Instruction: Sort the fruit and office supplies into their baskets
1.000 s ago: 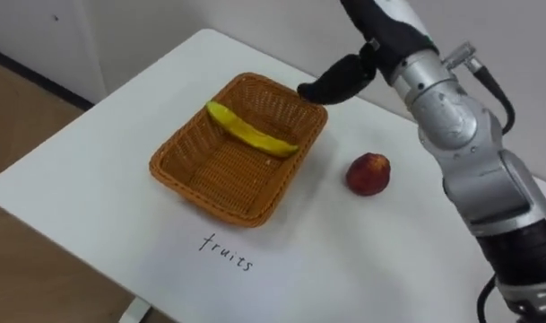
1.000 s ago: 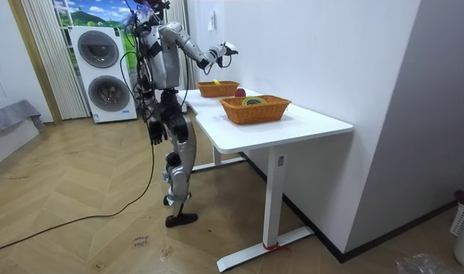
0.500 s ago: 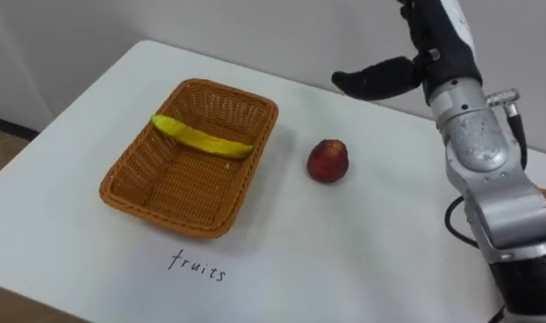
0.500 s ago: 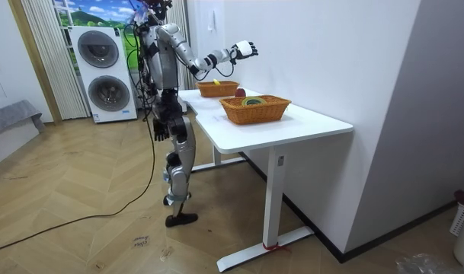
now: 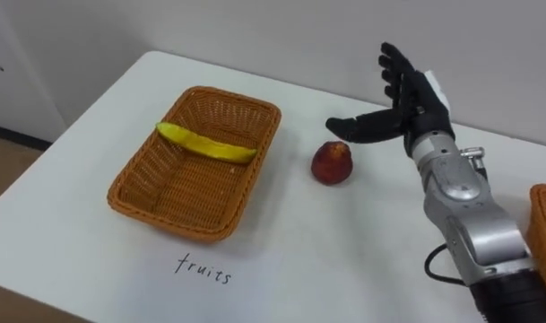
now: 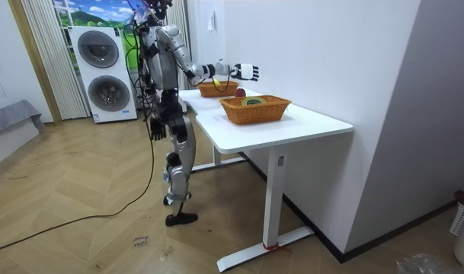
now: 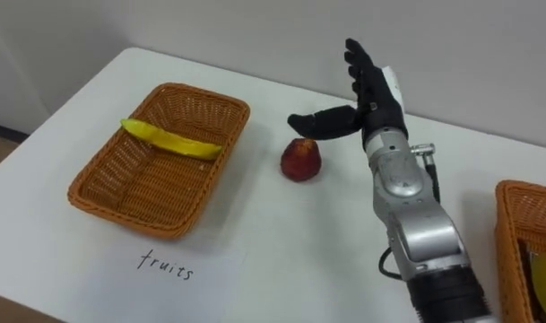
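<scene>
A red apple [image 5: 331, 162] lies on the white table [image 5: 344, 251] just right of the woven fruit basket [image 5: 197, 161]. A yellow banana [image 5: 206, 144] rests across the far part of that basket. My right hand [image 5: 403, 103] hovers over the table just right of the apple, open, fingers straight and spread, thumb pointing toward the fruit, holding nothing. In the right eye view the apple [image 7: 300, 159] sits below the thumb of this hand [image 7: 367, 94]. In the room view my left hand [image 6: 153, 130] hangs at my side.
A handwritten label [image 5: 203, 268] lies on the table in front of the fruit basket. A second woven basket [image 7: 515, 251] stands at the right edge, with yellow and dark items in it [image 6: 254, 101]. A white wall rises behind the table.
My right hand has come down from near the wall toward the apple, with its fingers now pointing level toward the wall. The camera has shifted a little.
</scene>
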`<state>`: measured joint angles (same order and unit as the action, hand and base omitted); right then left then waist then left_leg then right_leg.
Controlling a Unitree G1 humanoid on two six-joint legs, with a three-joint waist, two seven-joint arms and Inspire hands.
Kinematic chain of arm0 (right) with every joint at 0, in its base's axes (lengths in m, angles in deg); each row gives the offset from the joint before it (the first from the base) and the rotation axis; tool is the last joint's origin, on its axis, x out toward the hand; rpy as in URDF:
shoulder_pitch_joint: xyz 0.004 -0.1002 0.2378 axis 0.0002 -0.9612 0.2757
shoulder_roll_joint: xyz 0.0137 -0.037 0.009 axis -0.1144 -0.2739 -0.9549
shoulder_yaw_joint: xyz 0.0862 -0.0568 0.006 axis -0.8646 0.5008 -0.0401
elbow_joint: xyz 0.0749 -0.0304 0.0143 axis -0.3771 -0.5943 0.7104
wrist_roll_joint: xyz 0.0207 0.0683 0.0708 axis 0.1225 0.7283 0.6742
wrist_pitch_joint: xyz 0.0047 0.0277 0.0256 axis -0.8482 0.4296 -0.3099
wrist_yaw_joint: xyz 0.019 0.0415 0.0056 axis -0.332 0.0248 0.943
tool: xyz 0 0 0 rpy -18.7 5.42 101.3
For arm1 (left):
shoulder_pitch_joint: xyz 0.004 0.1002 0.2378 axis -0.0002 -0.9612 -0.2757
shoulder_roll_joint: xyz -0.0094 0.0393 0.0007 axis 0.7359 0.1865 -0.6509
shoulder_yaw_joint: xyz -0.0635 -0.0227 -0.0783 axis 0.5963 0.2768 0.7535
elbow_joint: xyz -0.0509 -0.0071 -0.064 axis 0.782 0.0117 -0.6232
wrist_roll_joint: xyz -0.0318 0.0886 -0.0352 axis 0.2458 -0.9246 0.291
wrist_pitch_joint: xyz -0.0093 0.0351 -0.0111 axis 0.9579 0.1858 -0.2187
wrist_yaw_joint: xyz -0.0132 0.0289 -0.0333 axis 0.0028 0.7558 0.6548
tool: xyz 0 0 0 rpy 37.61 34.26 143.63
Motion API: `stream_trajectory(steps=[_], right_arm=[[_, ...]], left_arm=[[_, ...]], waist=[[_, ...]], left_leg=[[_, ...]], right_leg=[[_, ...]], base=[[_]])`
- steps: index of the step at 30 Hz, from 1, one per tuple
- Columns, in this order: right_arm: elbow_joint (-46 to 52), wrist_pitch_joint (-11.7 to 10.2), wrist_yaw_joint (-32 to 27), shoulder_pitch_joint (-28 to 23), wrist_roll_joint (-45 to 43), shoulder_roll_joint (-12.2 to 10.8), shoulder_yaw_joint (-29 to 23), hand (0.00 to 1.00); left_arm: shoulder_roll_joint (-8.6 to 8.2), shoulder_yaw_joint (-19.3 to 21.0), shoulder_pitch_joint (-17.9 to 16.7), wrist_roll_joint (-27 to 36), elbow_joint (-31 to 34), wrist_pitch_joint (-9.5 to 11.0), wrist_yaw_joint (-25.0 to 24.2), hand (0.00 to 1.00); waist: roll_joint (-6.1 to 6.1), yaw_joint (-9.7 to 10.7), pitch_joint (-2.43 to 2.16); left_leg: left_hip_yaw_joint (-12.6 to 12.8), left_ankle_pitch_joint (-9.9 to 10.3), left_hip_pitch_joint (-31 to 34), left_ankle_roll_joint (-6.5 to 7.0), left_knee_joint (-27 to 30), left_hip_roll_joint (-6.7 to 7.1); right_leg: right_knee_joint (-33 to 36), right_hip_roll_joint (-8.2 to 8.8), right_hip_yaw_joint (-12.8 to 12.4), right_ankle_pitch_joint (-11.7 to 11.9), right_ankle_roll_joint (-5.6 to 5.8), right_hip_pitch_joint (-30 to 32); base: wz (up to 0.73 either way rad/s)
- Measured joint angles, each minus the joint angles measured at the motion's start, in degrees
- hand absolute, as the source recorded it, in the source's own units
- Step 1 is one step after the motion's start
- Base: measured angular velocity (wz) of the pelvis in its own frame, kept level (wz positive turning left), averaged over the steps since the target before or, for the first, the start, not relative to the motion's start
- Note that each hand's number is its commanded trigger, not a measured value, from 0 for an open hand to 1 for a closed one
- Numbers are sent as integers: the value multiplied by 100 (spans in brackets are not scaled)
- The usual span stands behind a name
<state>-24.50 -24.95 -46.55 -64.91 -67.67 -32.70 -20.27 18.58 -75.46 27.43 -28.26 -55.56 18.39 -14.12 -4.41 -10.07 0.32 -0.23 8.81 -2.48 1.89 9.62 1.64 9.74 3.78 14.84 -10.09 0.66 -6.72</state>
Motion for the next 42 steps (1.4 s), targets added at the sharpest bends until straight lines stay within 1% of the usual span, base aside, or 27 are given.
stream_trajectory(steps=[2,4,6,8,13,21,22,24,27,31,34,36,39,42], right_arm=[[-19,-8,1,0,91,-89,34,0],[-21,-32,3,0,160,-99,68,0],[-61,-38,0,2,182,-105,152,0],[-192,-39,7,2,182,-144,231,0],[-420,-39,9,2,182,-176,346,0],[-468,-64,8,2,178,-176,439,0],[-568,-110,9,2,176,-176,447,0],[-734,-112,9,2,176,-175,453,0],[-885,-111,9,2,117,-175,475,0],[-1019,-111,7,2,-50,-174,477,0],[-1125,-105,-13,2,-67,-167,476,0],[-1125,-105,-12,2,-67,-163,476,0],[-1125,-105,-11,3,-69,-151,476,0],[-1125,-105,-7,3,-78,-150,476,0]], left_arm=[[-4,-52,-15,0,1,-5,3,0],[-5,-95,-15,-4,13,-7,3,0],[-4,-99,-35,-1,40,-16,2,0],[-2,-100,-53,-1,131,-41,-27,0],[0,-214,-70,-1,274,-38,-48,0],[1,-232,-85,-6,285,-38,-75,0],[5,-247,-87,-6,284,-40,-77,0],[4,-252,-92,-5,283,-41,-108,0],[4,-251,-105,-9,283,-61,-157,0],[12,-250,-110,-125,283,-168,-160,0],[19,-250,-111,-126,286,-167,-165,0],[20,-250,-119,-126,286,-169,-178,0],[54,-251,-109,-126,319,-170,-279,0],[81,-251,-110,-126,343,-171,-319,0]], waist=[[1,-5,-1],[0,-11,-2],[-3,-38,-4],[-11,-42,-10],[11,-120,-3],[47,-125,10],[46,-123,10],[45,-126,10],[36,-134,5],[24,-136,-2],[-7,-137,-22],[-16,-122,-25],[-48,-120,-17],[-85,-122,5]], left_leg=[[-18,0,22,0,2,2],[-47,0,44,0,9,4],[-54,0,48,0,21,4],[-98,0,92,0,45,8],[-119,0,105,0,52,12],[-136,1,119,0,74,15],[-136,1,112,0,74,16],[-136,1,102,0,73,18],[-136,1,133,-1,71,16],[-136,2,149,-2,89,15],[-140,2,202,-2,103,15],[-141,2,208,-2,104,16],[-150,2,210,-2,103,16],[-153,2,214,-2,105,16]], right_leg=[[-1,1,34,0,0,8],[-1,8,114,0,0,14],[-2,8,129,0,0,14],[-4,17,248,0,0,19],[-3,20,267,0,0,19],[-3,20,288,0,0,19],[-3,19,288,0,0,14],[-3,19,288,0,0,5],[-3,18,292,0,1,27],[-4,16,300,0,1,41],[-1,16,302,0,0,87],[-1,19,303,0,0,88],[-1,18,307,0,0,87],[-1,18,307,0,0,86]], base=[[5],[7],[5],[10],[2],[0],[0],[0],[0],[0],[0],[0],[0],[0]])
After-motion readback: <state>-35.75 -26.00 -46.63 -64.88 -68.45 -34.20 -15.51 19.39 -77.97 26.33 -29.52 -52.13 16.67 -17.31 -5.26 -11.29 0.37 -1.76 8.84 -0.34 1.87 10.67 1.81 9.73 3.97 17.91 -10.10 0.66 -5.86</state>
